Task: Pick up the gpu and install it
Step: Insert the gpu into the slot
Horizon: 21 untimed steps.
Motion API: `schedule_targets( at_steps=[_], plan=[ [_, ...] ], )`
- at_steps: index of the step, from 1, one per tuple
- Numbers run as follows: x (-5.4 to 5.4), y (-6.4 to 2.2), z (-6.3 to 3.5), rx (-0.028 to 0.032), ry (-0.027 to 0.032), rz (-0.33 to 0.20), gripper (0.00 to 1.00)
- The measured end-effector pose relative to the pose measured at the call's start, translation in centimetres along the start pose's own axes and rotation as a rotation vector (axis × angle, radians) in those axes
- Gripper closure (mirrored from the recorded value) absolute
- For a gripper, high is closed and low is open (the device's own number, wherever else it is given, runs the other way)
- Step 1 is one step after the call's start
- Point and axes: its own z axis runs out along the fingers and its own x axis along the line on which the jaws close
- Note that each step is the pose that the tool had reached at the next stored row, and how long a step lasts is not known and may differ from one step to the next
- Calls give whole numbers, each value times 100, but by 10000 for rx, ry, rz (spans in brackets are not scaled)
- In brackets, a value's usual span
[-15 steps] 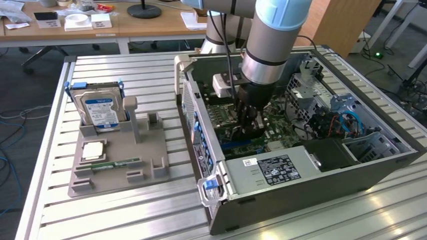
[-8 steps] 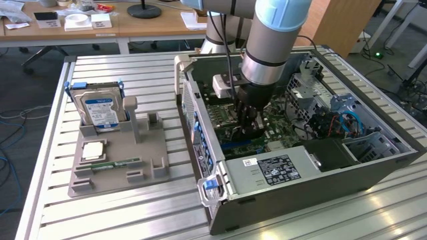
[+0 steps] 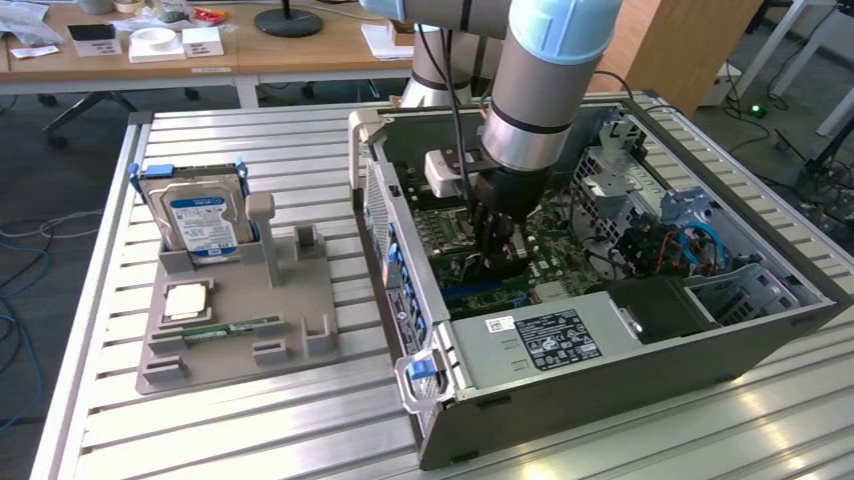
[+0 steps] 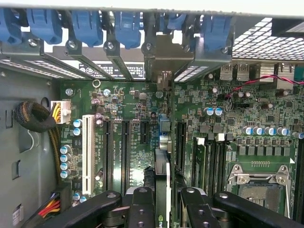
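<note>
Exterior view: the arm reaches down from the upper middle of the frame into the open grey metal computer case (image 3: 747, 335), its black gripper (image 3: 497, 262) low over the green motherboard (image 3: 447, 235). In the wrist view, the gripper (image 4: 163, 209) at the bottom centre is pressed onto the thin green gpu card (image 4: 162, 178), seen edge-on, standing upright over the board between the black expansion slots (image 4: 124, 147); its silver end bracket (image 4: 164, 61) runs up to the blue slot latches (image 4: 127, 26). At centre left of the exterior view, a grey holder tray (image 3: 287, 300) carries a silver hard drive with a blue-white label (image 3: 203, 222) and a narrow green memory stick (image 3: 234, 328).
</note>
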Motion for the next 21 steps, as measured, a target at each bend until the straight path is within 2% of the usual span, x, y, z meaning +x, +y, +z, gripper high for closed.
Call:
schedule_targets(
  at_steps=[14, 21],
  plan=[
    [3, 2, -39, 1, 1, 2, 74],
    [10, 2, -35, 10, 28, 1, 74]
  ],
)
